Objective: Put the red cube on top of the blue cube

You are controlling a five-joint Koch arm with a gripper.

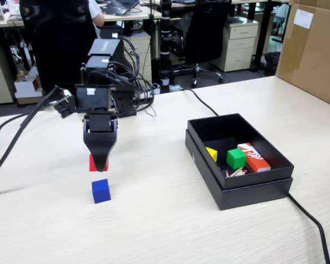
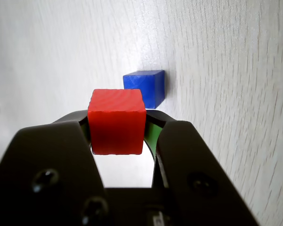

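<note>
The gripper [image 1: 99, 163] clamps the red cube [image 2: 117, 121] between its jaws, held off the table [image 1: 154, 220] — the wrist view shows both jaws pressed to the cube's sides. The blue cube [image 1: 101, 191] sits on the table just below and slightly nearer the front edge in the fixed view, apart from the red one. Toward the right edge stands a black box [image 1: 247, 190] holding a green cube [image 1: 236, 158], a yellow piece [image 1: 212, 153] and a red-and-white box [image 1: 254, 157].

red cube [image 1: 93, 163] in claw [image 1: 99, 165], above and behind blue cube [image 1: 101, 191]
</note>
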